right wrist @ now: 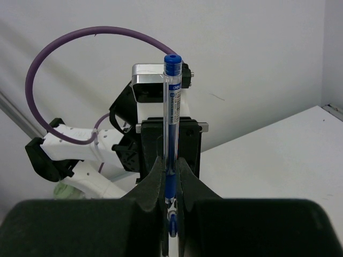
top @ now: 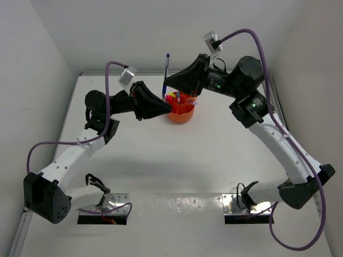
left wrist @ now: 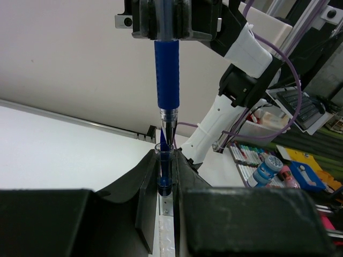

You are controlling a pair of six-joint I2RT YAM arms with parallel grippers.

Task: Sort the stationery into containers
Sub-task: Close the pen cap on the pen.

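A thin blue pen (top: pixel 166 68) stands upright just left of the orange tub (top: pixel 182 116), and my right gripper (top: pixel 166 81) is shut on its clear barrel. In the right wrist view the pen (right wrist: pixel 171 107) rises straight out of that gripper (right wrist: pixel 170 174). My left gripper (top: pixel 163 103) sits directly under it. In the left wrist view it (left wrist: pixel 164 179) is shut on a clear blue pen cap (left wrist: pixel 163 170), mouth up. The pen's tip (left wrist: pixel 167 128) pokes down into the cap. Several pens and markers stand in the tub (top: pixel 177 98).
White walls close off the table on the left, back and right. Both arms reach in from the near edge and meet at the back centre. The left wrist camera (right wrist: pixel 150 88) faces my right gripper closely.
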